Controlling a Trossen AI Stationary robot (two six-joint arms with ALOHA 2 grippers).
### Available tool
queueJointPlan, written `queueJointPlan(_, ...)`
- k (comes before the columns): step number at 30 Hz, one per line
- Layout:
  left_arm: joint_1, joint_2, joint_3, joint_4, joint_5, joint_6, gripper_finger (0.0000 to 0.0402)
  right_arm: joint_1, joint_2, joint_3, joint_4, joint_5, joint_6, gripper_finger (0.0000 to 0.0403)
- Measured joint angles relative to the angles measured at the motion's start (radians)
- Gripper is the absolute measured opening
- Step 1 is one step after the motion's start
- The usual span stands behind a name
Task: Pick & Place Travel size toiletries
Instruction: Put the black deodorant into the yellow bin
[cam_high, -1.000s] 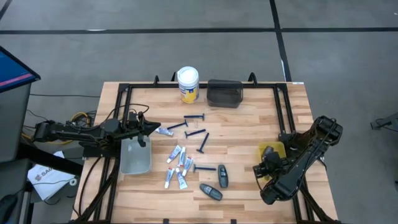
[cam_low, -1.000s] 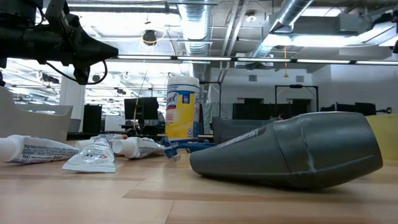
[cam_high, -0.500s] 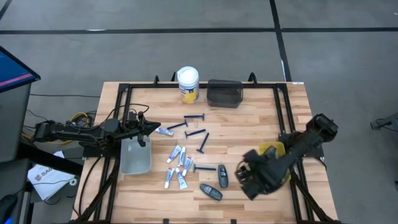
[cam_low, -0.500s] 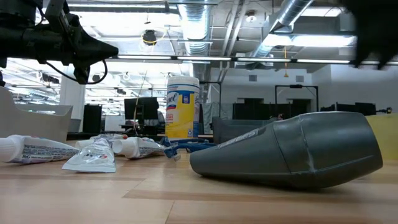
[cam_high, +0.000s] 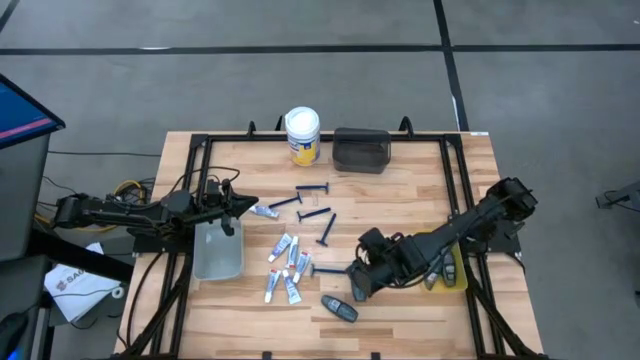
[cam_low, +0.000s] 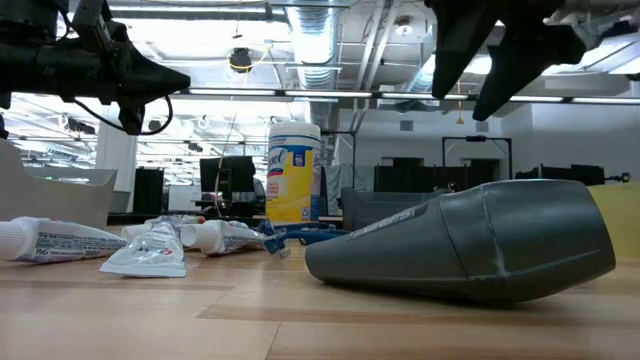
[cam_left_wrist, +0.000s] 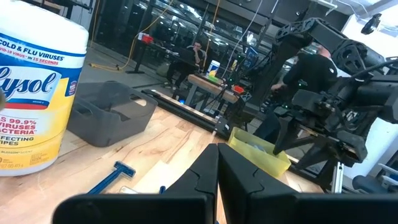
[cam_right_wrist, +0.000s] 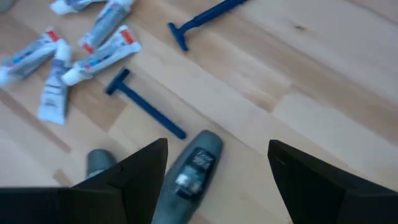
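Several white-and-blue tubes (cam_high: 287, 268), five dark-blue razors (cam_high: 318, 213) and two dark grey pods lie on the table's middle. My right gripper (cam_high: 360, 278) is open and hovers over one pod (cam_right_wrist: 189, 171), a finger on either side, not touching it. The other pod (cam_high: 340, 308) lies nearer the front edge. My left gripper (cam_high: 240, 205) is shut and empty above the table's left, beside the clear tray (cam_high: 218, 252), its tips close to one tube (cam_high: 265, 211).
A yellow jar with a white lid (cam_high: 302, 135) and a dark tray (cam_high: 361, 149) stand at the far edge. A yellow tray (cam_high: 448, 262) lies at the right under my right arm. A razor (cam_right_wrist: 144, 103) lies just beyond the pod.
My right gripper has swung from above the yellow tray at the right edge toward the table's left, and now hovers over the pod near the middle. My left arm and the toiletries have kept still.
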Motion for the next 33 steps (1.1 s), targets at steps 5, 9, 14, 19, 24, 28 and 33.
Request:
queueJointPlan(5, 0.000, 0.000, 0.000, 0.001, 0.000, 0.000, 0.0000, 0.006, 0.059, -0.002, 0.066, -0.020, 0.000, 0.0270)
queueJointPlan(9, 0.000, 0.001, 0.000, 0.009, 0.000, 0.000, 0.0000, 0.016, 0.138, 0.000, 0.083, -0.059, 0.005, 0.0270)
queueJointPlan(14, 0.000, 0.004, 0.000, 0.010, 0.000, 0.000, 0.0000, 0.023, 0.205, 0.000, 0.101, -0.091, 0.056, 0.0270)
queueJointPlan(19, 0.000, 0.008, 0.000, 0.013, 0.000, 0.000, 0.0000, 0.033, 0.238, 0.000, 0.131, -0.103, 0.079, 0.0270)
queueJointPlan(24, 0.000, 0.008, 0.000, 0.016, 0.000, 0.000, 0.0000, 0.044, 0.245, 0.000, 0.188, -0.107, 0.082, 0.0270)
queueJointPlan(28, 0.000, 0.008, 0.000, 0.016, 0.000, 0.000, 0.0000, 0.049, 0.245, 0.000, 0.185, -0.106, 0.082, 0.0270)
queueJointPlan(33, 0.000, 0.008, 0.000, 0.017, 0.000, 0.000, 0.0000, 0.049, 0.267, 0.002, 0.197, -0.106, 0.083, 0.0270)
